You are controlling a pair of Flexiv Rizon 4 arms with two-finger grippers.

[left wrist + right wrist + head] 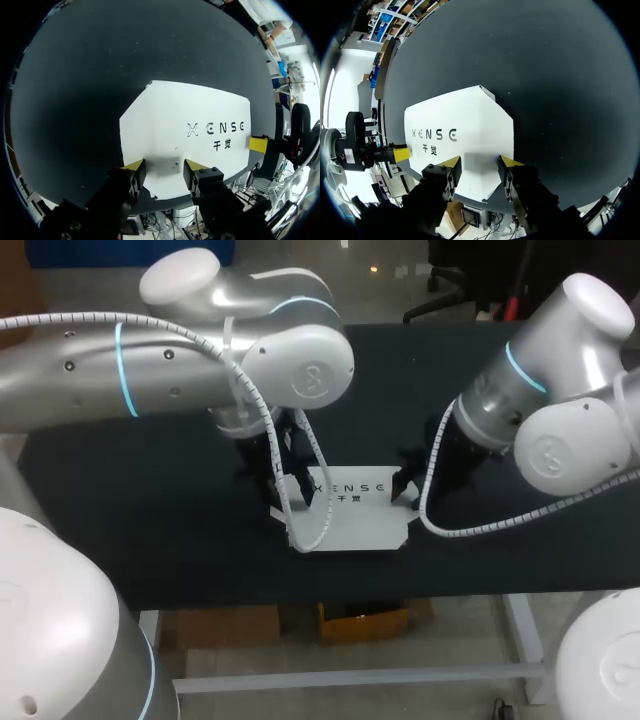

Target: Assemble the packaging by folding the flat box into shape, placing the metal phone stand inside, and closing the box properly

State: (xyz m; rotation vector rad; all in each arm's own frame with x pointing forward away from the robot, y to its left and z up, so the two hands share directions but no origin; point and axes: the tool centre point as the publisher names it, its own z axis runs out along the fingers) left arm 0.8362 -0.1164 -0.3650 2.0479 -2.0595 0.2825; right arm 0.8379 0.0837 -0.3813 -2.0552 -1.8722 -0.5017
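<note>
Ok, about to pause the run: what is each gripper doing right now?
Left gripper: open, at one end of the flat white box.
Right gripper: open, at the box's other end.

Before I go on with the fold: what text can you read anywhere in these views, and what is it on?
"XENSE": on the white flat box, in large black letters.
"千觉": on the same box, smaller, just beneath.
Round emblems on the left arm and right arm: no readable letters.
</note>
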